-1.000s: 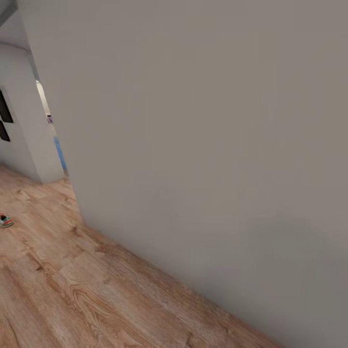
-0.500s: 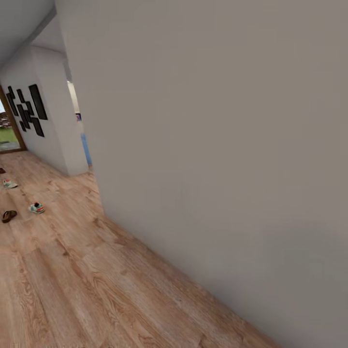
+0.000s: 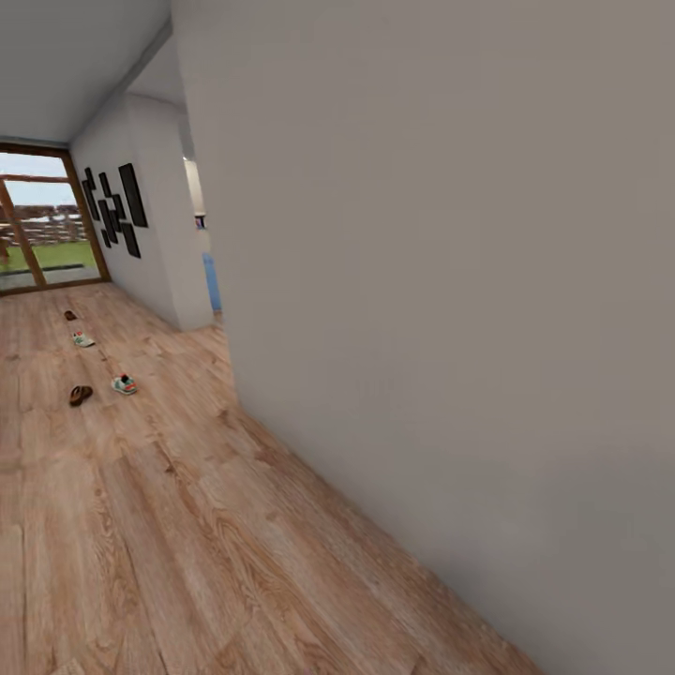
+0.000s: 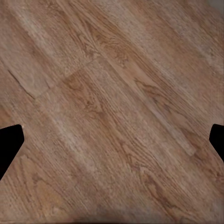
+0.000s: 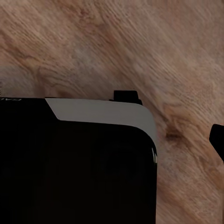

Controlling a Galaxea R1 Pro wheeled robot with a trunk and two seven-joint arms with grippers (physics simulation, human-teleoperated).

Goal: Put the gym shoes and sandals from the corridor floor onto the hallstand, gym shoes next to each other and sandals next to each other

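Turning left has brought our head camera round to part of the corridor: two gym shoes (image 3: pixel 124 384) (image 3: pixel 83 339) and two sandals (image 3: pixel 80 395) (image 3: pixel 69 316) lie scattered far down the corridor floor (image 3: pixel 169 534), well apart. Our left gripper (image 4: pixel 112 140) hangs with fingers wide apart over bare planks, free for travel; whether the right gripper's are apart we cannot tell.

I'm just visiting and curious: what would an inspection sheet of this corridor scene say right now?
Surface: corridor floor, light brown wood-grain planks.
Job's things: near gym shoe beside near sandal, apart; far gym shoe and far sandal further down. All on the floor.
Clutter: nothing seen.
End effectors: left end effector open over bare floor, holding nothing; the right one's state cannot be told.
Cables: nothing seen.
Surroundings: grey wall close on the right, black wall panels, glass door at the corridor's end.
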